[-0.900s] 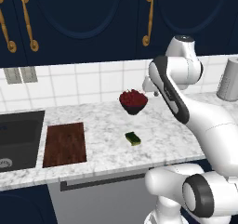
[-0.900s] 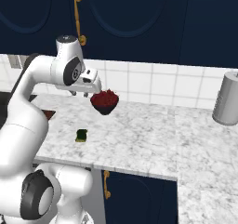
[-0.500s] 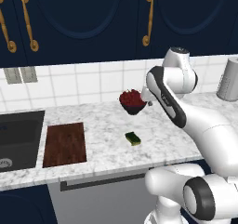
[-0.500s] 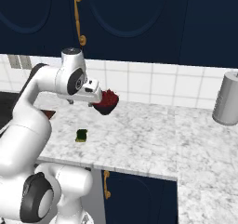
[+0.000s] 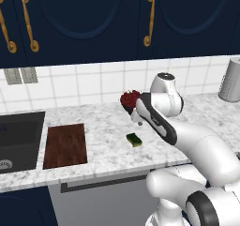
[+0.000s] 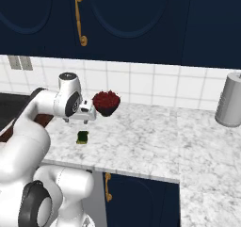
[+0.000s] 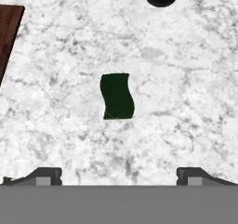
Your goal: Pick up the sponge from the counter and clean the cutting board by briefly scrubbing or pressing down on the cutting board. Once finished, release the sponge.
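Sponge (image 7: 117, 96) sits alone on the desk (image 7: 186, 102), green side up, approx centre of the hand view, w/ bare marble all round it. We're at the first step: reaching for the pick, nothing gripped yet. Our hand (image 7: 119, 175) hangs above the sponge, apart from it, fingers spread wide w/ both tips showing at the bottom corners of that view and the sponge lying at 12 o'clock from the gap between them. In the left base view the sponge (image 5: 134, 139) is near the desk's front edge, and the board (image 5: 65, 145) lies well apart at its 9 o'clock, next to the sink (image 5: 16, 138). Bowl (image 5: 130, 100) of red fruit is at approx 12 o'clock from the sponge, further back.

Next move, as we judge it: bring the hand fwd over the sponge, go straight down w/ fingers straddling it, then close. Lift and carry to the board come after; scrub and release not yet begun.
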### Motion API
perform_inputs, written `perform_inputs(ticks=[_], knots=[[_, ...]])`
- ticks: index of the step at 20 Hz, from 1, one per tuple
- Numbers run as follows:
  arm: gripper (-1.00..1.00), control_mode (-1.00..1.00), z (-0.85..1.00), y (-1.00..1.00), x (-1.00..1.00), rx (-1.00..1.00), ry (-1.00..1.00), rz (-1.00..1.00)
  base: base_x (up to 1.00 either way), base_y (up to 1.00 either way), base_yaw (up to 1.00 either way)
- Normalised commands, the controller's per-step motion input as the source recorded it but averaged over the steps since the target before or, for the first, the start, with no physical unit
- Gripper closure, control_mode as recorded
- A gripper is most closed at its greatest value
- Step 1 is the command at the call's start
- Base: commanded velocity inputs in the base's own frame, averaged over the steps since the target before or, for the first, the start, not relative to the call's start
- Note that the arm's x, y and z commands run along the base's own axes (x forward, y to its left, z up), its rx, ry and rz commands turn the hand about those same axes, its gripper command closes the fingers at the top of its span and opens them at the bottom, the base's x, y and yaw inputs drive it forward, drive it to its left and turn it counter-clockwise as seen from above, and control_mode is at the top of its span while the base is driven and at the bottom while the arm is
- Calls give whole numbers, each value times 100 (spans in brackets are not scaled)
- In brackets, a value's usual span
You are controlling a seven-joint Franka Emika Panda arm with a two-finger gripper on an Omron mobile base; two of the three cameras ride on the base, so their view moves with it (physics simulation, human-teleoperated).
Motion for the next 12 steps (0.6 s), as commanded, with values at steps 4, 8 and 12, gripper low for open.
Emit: perform_inputs(ticks=[4,8,12], knots=[[-100,-100,-53,12,13,0,0,0,0,0,0],[-100,-100,-38,0,22,0,0,0,0,0,0],[-100,-100,-41,1,18,0,0,0,0,0,0]])
